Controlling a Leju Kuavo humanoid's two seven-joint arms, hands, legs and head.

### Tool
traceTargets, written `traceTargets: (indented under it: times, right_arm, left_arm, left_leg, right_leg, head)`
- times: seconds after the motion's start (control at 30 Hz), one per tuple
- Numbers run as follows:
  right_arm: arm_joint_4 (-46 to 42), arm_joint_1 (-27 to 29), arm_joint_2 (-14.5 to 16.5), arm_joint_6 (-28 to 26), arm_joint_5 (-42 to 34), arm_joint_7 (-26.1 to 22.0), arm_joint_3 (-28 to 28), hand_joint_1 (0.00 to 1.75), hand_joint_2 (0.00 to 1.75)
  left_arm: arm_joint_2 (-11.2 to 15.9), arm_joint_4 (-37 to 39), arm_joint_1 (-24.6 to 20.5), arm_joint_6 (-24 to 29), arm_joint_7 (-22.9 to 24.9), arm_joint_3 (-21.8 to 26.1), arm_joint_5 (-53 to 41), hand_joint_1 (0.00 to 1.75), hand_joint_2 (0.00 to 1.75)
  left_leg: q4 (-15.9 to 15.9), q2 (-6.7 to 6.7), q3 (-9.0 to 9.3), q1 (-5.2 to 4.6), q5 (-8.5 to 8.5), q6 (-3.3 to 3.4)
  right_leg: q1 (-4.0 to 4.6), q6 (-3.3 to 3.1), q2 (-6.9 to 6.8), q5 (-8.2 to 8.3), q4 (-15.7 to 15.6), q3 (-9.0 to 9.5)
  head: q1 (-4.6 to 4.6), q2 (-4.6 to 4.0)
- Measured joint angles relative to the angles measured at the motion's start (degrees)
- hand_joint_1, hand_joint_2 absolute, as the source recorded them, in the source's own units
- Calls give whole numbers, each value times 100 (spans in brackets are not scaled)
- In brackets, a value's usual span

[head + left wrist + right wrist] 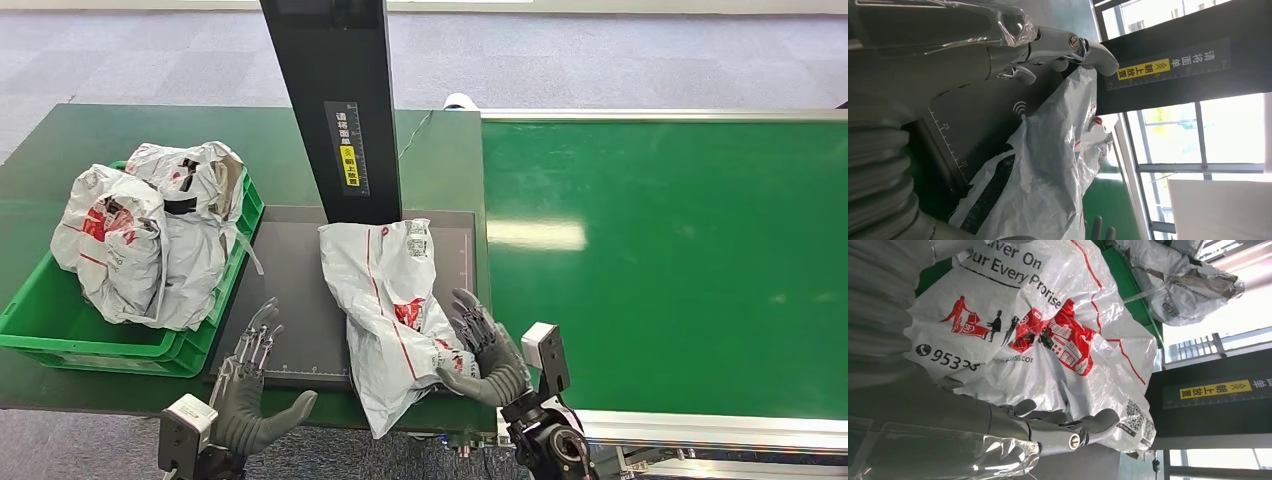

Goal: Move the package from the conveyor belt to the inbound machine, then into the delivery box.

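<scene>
A white plastic package with red print lies crumpled on the dark scanning platform of the inbound machine, just in front of its black column. Its near end hangs over the platform's front edge. My right hand rests against the package's right side with fingers spread. In the right wrist view those fingers lie along the package. My left hand hovers open over the platform's front left, apart from the package. The left wrist view shows the left hand beside the package.
A green delivery box stands at the left of the table, holding several white packages piled above its rim. The green conveyor belt stretches to the right of the platform, with a metal rail along its near edge.
</scene>
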Motion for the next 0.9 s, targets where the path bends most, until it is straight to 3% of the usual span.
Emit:
traceTargets:
  times: [0.37,0.5,0.7,0.9]
  right_arm:
    - [181,-97,38,104,-153,-2,-61,0,175]
    - [277,-181,72,126,-225,-3,-69,0,175]
    - [425,-295,149,127,-268,-17,-81,0,175]
    - [548,-374,186,200,-332,-61,-89,0,175]
  left_arm:
    - [7,36,-23,131,57,-8,-250,0,175]
    - [29,101,-146,535,336,-104,-1080,0,175]
    - [93,478,-675,1319,993,-617,-3182,0,175]
    - [201,878,-1162,1322,1169,-1236,-3657,0,175]
  left_leg:
    - [0,0,1,0,0,0]
    - [0,0,2,0,1,0]
    - [1,-1,4,-1,2,1]
    - [1,-1,3,0,1,0]
  right_leg:
    - [0,0,0,0,0,-1]
    - [0,0,0,0,0,0]
    - [-1,0,0,3,0,3]
    - [0,1,0,3,0,2]
  head:
    - [0,0]
    - [-1,0]
    - [1,0]
    - [-1,0]
